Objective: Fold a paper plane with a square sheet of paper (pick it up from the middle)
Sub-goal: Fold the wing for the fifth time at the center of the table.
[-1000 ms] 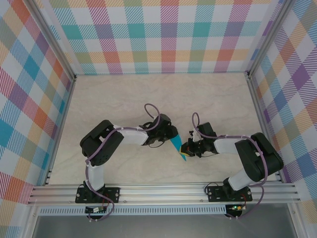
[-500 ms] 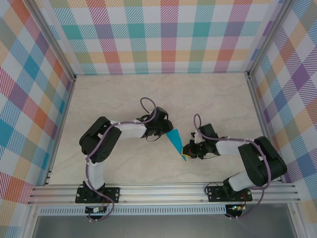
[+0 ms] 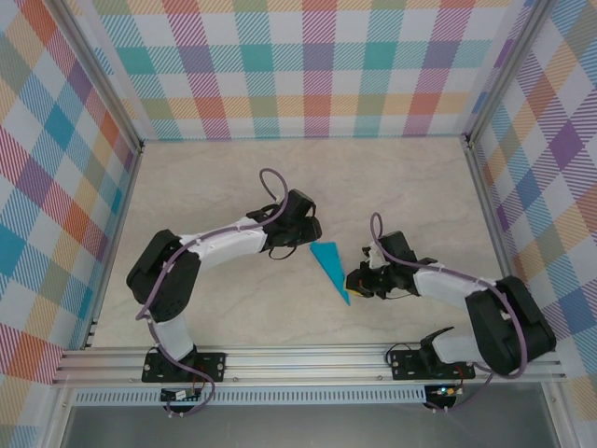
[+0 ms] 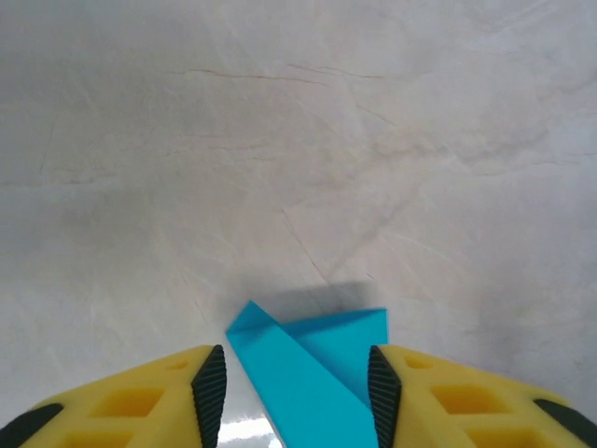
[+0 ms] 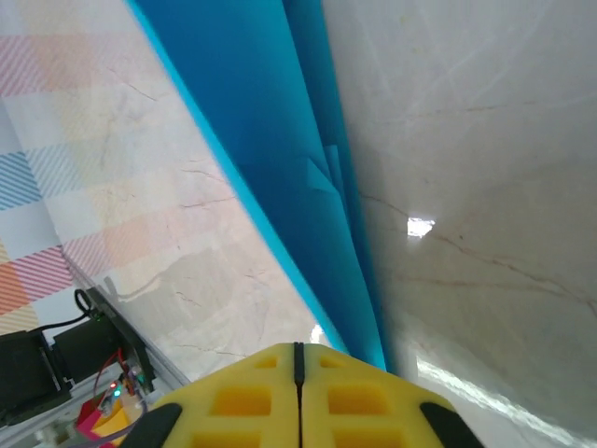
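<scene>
The square sheet of paper (image 3: 328,266) is teal-blue and folded into a narrow pointed dart. It lies on the table with its wide end far and its tip near. My left gripper (image 3: 309,233) sits at the wide end. In the left wrist view it (image 4: 296,387) stands open, and the folded paper (image 4: 312,369) lies between the pads. The right pad is at the paper's edge and the left pad stands off it. My right gripper (image 3: 355,280) is at the tip. In the right wrist view it (image 5: 298,347) is shut, and the paper (image 5: 270,131) runs under its right finger.
The pale marble-look tabletop (image 3: 215,177) is walled by checked panels on three sides. An aluminium rail (image 3: 308,359) with both arm bases runs along the near edge. Open surface lies beyond the paper toward the back wall.
My left gripper opened and let go of the paper's wide end, drawing back toward the far side. The paper's wide end shifted slightly farther. My right gripper barely moved.
</scene>
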You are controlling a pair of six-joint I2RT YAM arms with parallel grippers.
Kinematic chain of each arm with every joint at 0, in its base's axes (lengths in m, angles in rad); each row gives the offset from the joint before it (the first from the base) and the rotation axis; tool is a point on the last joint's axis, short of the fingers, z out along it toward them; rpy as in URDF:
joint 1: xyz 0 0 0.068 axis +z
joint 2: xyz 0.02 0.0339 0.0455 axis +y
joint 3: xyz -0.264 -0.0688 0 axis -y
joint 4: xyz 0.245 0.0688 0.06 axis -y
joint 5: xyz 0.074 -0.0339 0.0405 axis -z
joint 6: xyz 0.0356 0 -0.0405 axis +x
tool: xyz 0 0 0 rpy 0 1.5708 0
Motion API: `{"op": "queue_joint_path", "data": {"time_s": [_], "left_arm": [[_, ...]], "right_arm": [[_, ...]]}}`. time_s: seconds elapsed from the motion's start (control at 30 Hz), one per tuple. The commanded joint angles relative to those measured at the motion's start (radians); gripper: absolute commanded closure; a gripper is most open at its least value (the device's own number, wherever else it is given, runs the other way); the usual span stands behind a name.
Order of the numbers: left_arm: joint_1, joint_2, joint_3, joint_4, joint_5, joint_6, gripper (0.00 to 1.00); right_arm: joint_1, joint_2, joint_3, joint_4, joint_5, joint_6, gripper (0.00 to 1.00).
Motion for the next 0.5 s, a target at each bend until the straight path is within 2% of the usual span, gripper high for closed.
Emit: {"op": "queue_joint_path", "data": {"time_s": [0.0, 0.07, 0.17, 0.3, 0.47], "left_arm": [[-0.080, -0.054, 0.025, -0.140, -0.128, 0.005, 0.49], [-0.117, -0.049, 0.033, -0.179, -0.174, -0.028, 0.44], [-0.164, -0.017, 0.055, -0.210, -0.201, -0.072, 0.38], [-0.206, 0.034, 0.091, -0.223, -0.203, -0.112, 0.33], [-0.228, 0.075, 0.126, -0.243, -0.216, -0.155, 0.27]], "right_arm": [[-0.007, -0.102, 0.048, -0.176, 0.151, -0.050, 0.84], [-0.031, -0.152, 0.054, -0.250, 0.245, -0.056, 0.78], [-0.072, -0.175, 0.052, -0.295, 0.286, -0.068, 0.77], [-0.098, -0.166, 0.032, -0.281, 0.264, -0.073, 0.76], [-0.098, -0.172, -0.012, -0.220, 0.224, -0.081, 0.71]]}}
